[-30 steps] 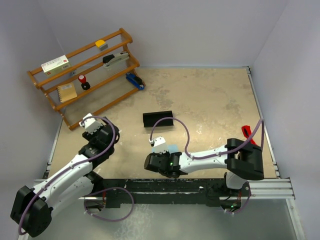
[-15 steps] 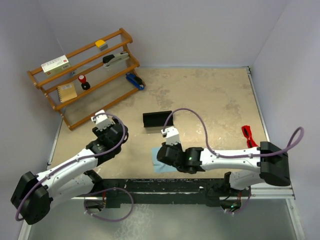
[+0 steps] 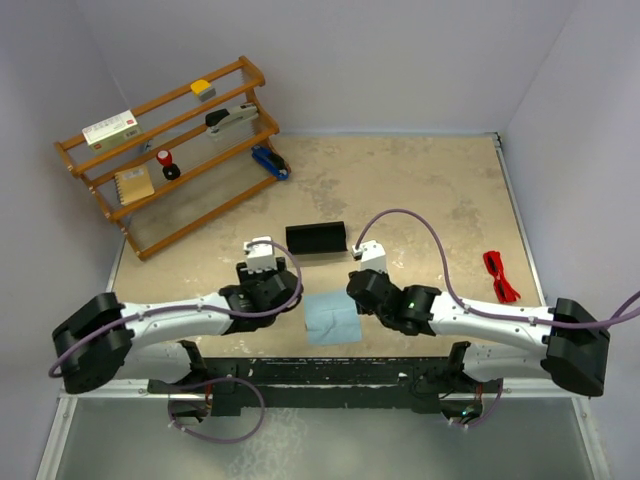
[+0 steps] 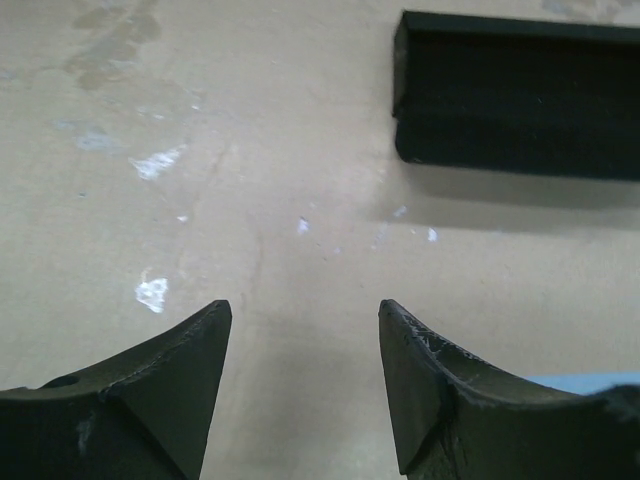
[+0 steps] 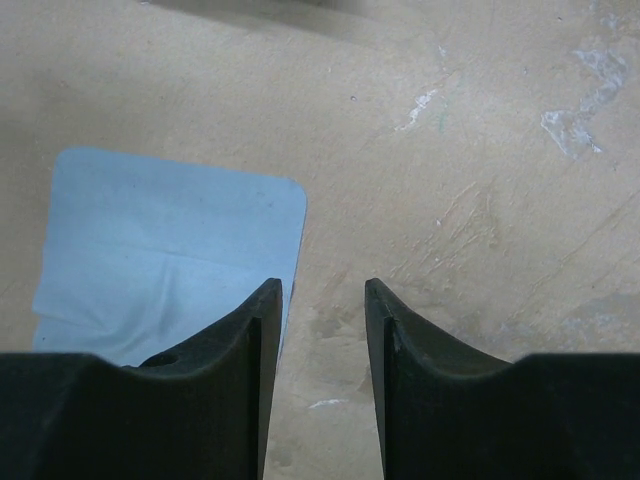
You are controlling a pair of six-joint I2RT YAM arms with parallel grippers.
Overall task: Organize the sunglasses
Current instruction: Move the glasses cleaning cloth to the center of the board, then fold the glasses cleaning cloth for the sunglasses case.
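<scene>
Top external view, largest item first. Table (image 3: pixel 430 190): tan, scuffed.

Cloth (image 3: pixel 330 318): pale blue, lying flat at lower centre of the frame, between my two wrists.

Case (image 3: pixel 316 238): black, just above the cloth and apart from it. I cannot tell whether its lid is open.

Sunglasses (image 3: pixel 500 276): red, folded, at the far right edge of the frame, well apart from the case, the cloth and both my grippers.

Left gripper (image 4: pixel 303 308): jaws apart, nothing between them, bare table below. The case sits at the upper right of that wrist view.

Right gripper (image 5: pixel 322 285): jaws apart and empty, over bare table, with the cloth's corner just left of the left fingertip.

Judgement: the cloth looks laid out, so the step in hand is working on the case, and the right arm is at its right end.

To fetch the sunglasses well later:
- Lift clear of the cloth before swinging right, so a finger does not drag its corner.
- Come down from above and set the jaws across the folded frame near its middle, not on one slim arm.
- Get the fingertips low to the table. The frame is thin and will likely skid if only clipped.
- Close softly.
- Keep the left gripper out of the return path.
</scene>
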